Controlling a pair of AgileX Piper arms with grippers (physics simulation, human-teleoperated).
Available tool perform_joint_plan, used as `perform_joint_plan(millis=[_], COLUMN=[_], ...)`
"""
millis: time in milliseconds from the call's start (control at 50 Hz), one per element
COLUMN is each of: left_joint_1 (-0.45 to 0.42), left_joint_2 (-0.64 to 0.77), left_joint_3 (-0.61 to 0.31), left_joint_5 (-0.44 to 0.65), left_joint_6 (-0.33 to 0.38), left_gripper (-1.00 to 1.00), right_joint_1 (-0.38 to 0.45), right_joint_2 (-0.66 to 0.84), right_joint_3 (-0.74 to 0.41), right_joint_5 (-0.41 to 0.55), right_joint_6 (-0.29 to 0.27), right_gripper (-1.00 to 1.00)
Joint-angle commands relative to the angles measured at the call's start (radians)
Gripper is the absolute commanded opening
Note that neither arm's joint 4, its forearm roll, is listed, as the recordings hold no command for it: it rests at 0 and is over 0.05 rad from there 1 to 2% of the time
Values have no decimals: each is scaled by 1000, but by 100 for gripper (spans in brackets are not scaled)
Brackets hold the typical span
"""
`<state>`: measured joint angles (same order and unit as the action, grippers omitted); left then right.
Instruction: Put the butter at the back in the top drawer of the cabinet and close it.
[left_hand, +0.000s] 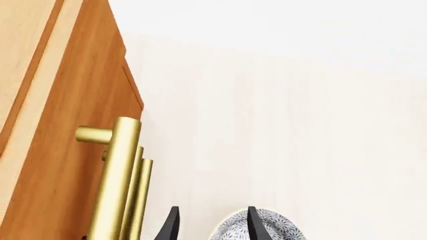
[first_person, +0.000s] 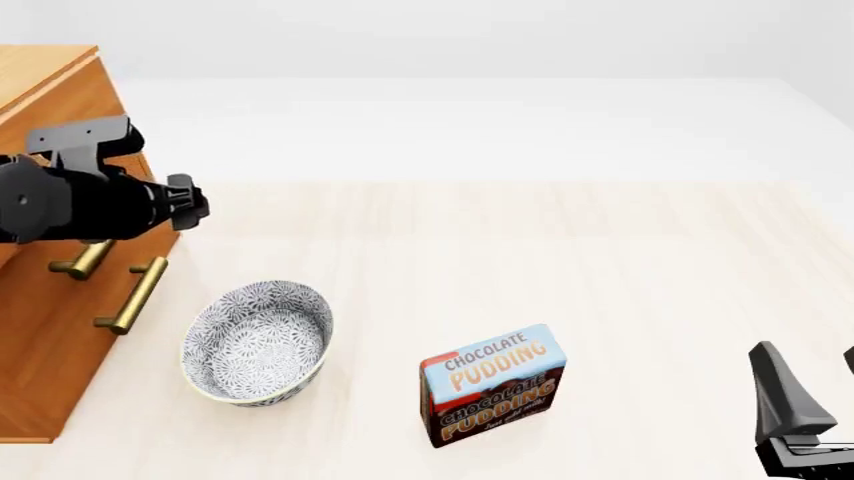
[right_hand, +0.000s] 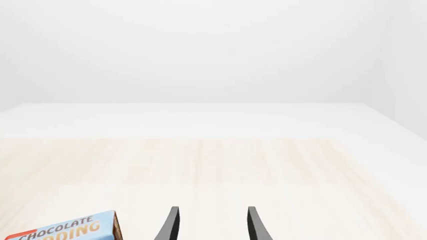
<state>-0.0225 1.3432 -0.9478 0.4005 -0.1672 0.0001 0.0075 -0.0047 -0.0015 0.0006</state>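
Oddly, we find no butter in any view, so we cannot say where it lies. What we do see is the cabinet (first_person: 54, 300) at the desk's (first_person: 561, 250) left edge, its drawer fronts apparently shut. Our left gripper (left_hand: 209, 225) hovers by the brass handles (left_hand: 120, 180) with its fingers parted and empty, over the patterned bowl (first_person: 258, 342). Our right gripper (right_hand: 211, 222) waits low at the right, fingers likewise apart and bare, near the Chocolate Pudding box (first_person: 491, 385). We judge the top drawer (first_person: 47, 95) rigid and smooth-running; its bar handle should be pinched mid-span, squarely, since polished brass may slip. The butter box, we expect, is light and stiff.
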Motion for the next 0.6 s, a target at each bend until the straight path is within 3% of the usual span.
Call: perform_joint_plan(millis=[20, 600], left_joint_1=[21, 106], left_joint_2=[-32, -2], left_joint_3=[-12, -86], left_joint_5=[11, 22], left_joint_6=[2, 55], left_gripper=[100, 100], right_joint_1=[0, 0], right_joint_2=[0, 0], right_joint_3=[0, 0], right_joint_5=[0, 0], right_joint_6=[0, 0], right_gripper=[100, 100])
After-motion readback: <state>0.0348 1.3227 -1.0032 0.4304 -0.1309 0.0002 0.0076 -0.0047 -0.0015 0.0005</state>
